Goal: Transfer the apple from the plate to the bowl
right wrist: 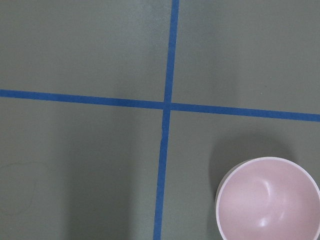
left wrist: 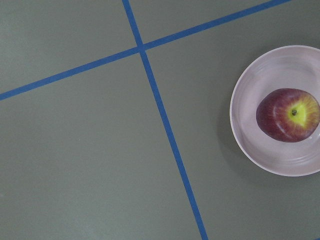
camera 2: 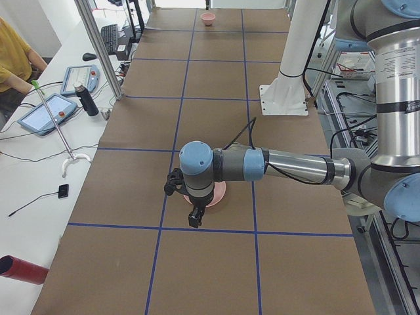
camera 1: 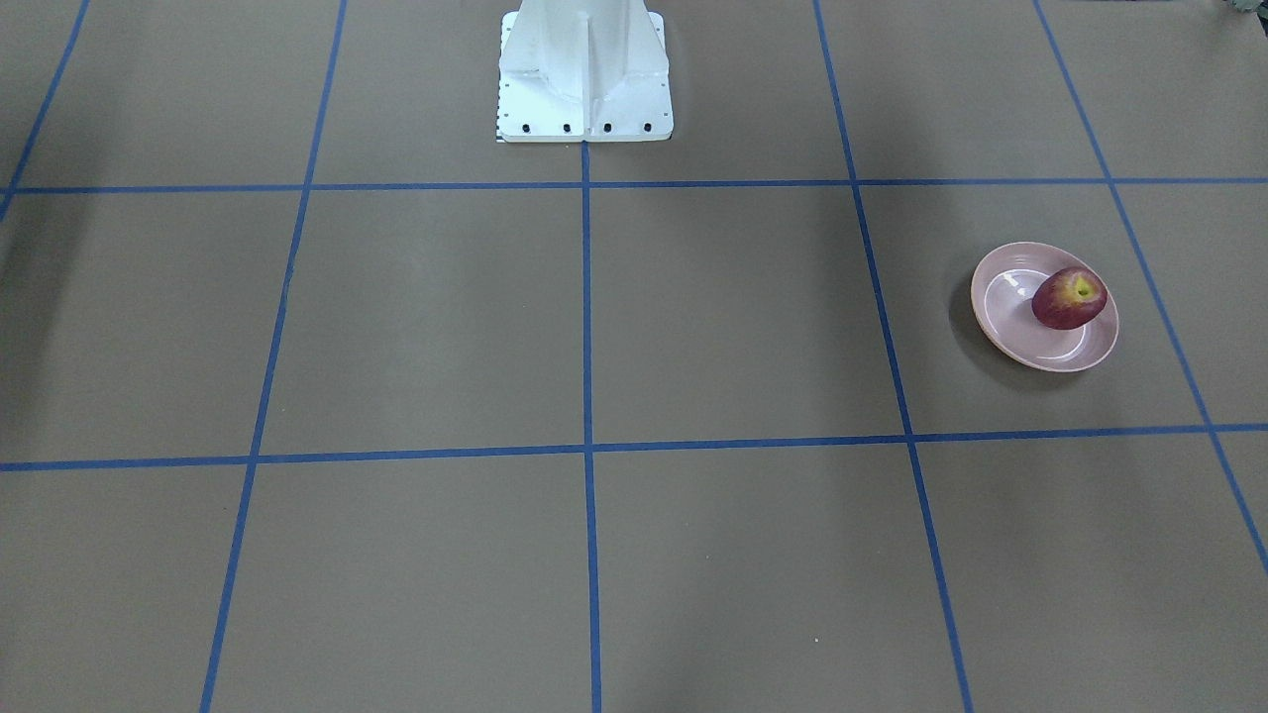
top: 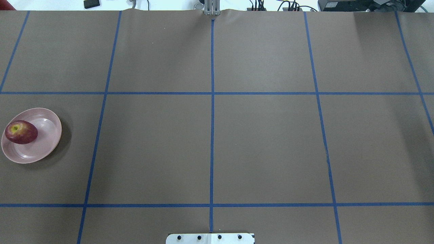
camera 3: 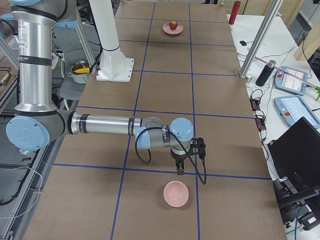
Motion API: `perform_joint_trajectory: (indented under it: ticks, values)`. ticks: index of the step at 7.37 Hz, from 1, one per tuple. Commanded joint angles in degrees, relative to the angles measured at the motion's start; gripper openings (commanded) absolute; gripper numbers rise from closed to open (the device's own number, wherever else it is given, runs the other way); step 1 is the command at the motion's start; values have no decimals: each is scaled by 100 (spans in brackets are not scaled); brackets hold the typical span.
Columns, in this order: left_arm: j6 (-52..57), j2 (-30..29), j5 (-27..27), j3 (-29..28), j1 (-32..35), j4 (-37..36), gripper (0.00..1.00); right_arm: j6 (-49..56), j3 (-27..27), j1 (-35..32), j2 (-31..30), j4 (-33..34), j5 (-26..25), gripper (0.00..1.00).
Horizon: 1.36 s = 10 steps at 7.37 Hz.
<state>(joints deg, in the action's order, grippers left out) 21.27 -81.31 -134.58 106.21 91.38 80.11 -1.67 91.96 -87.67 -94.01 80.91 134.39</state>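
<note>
The dark red apple [camera 1: 1069,298] lies on the pale pink plate [camera 1: 1001,297] at the table's left end, also in the overhead view [top: 21,132] and the left wrist view [left wrist: 288,115]. The small pink bowl [camera 3: 176,194] stands empty at the table's right end and shows in the right wrist view [right wrist: 267,200]. My left gripper [camera 2: 195,216] hangs above the table just beside the plate [camera 2: 220,194]; the apple is hidden there. My right gripper [camera 3: 180,170] hangs a little short of the bowl. Both are open.
The white robot pedestal [camera 1: 584,69] stands at the table's robot side. A side bench holds tablets and a dark bottle [camera 2: 87,100]; a red cylinder [camera 2: 23,270] lies near its end. A metal post [camera 2: 98,46] rises at the table's edge. A person sits by the bench.
</note>
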Motion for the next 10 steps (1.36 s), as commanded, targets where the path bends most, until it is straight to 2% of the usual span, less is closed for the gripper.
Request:
perform_joint_trajectory:
  ticks: [1,3,4,5,10]
  values:
    - [8,10,-7,-30,2,22,99,777,-325,-284,-4,12,26,100]
    - [26,10,-15,-30,11,22,99,1160,-1176,-505,319,-206,43,100]
    - [26,10,-33,-30,3,31,99,1152,-1928,-523,609,-721,52,100]
    - [26,10,-42,-30,11,22,99,1125,-2415,-523,777,-987,52,100]
    - [52,10,-33,-48,2,31,99,1116,-3287,-479,796,-1314,-79,99]
